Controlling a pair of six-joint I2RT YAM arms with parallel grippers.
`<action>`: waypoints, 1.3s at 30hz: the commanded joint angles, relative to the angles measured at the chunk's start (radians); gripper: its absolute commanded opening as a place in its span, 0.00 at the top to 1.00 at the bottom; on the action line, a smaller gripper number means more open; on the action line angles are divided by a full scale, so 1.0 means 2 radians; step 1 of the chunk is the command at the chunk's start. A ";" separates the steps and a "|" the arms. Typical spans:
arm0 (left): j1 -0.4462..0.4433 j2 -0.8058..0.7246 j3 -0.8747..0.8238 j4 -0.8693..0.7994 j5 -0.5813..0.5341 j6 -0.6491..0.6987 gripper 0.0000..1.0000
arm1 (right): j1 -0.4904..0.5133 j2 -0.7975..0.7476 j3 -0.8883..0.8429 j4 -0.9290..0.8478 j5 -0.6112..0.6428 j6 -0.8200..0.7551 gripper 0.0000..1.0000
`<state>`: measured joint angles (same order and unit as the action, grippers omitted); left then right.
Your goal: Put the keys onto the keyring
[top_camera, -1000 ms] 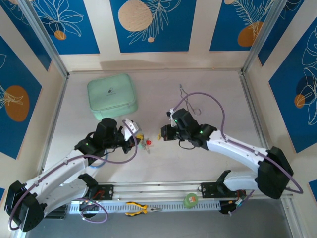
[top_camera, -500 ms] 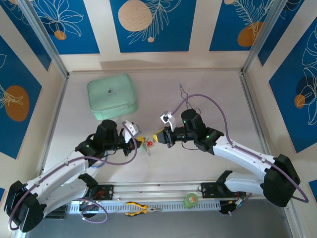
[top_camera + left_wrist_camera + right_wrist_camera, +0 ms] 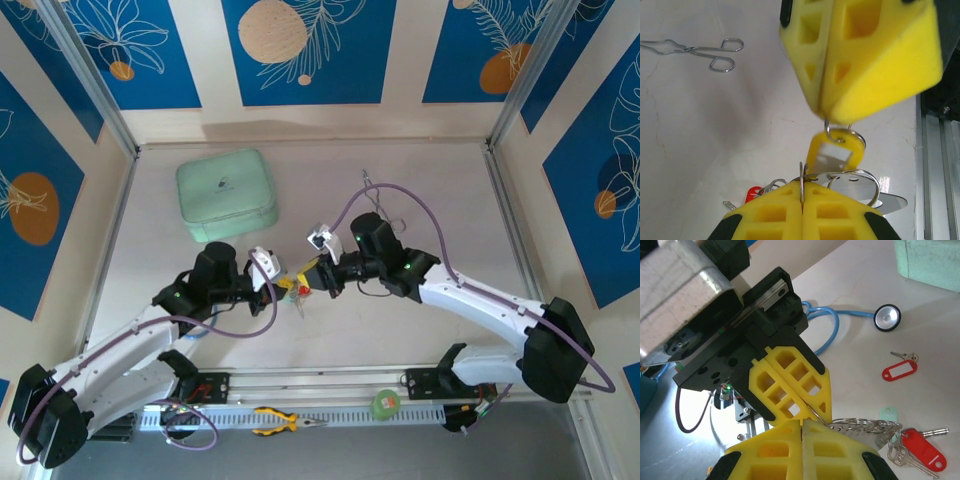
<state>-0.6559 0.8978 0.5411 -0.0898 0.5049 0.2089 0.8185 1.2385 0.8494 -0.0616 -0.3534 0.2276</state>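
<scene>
Left gripper (image 3: 801,197): clamped on one keyring (image 3: 801,176).
Right gripper (image 3: 826,112): at 12 o'clock, pinching one yellow-tagged key (image 3: 832,154).
Red-tagged keys (image 3: 900,371): two.

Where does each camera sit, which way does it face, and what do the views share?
Top external: above and behind the bases, looking down on the table; both arms, left fingers and right fingers meeting.
Left wrist: looks past the left fingers, pinching the keyring, at the right fingers holding a yellow-tagged key.
Right wrist: looks past the right fingers at the left fingers; red-tagged keys beyond.
Shared: top and left wrist both show the tongs.
</scene>
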 commanded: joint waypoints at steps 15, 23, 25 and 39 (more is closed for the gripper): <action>-0.006 0.009 0.015 -0.001 0.020 -0.001 1.00 | 0.022 0.032 0.040 -0.043 0.030 -0.049 1.00; -0.006 0.016 0.022 -0.006 0.028 -0.006 1.00 | 0.027 0.040 0.047 -0.053 0.058 -0.052 1.00; -0.006 0.015 0.022 -0.006 0.028 -0.005 1.00 | 0.026 0.043 0.049 -0.060 0.072 -0.050 1.00; -0.006 -0.004 0.006 0.011 0.012 0.003 1.00 | 0.018 0.040 0.041 -0.063 0.092 -0.010 1.00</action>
<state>-0.6579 0.9146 0.5488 -0.1051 0.4969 0.2085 0.8654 1.3140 0.9150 -0.1829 -0.2043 0.1757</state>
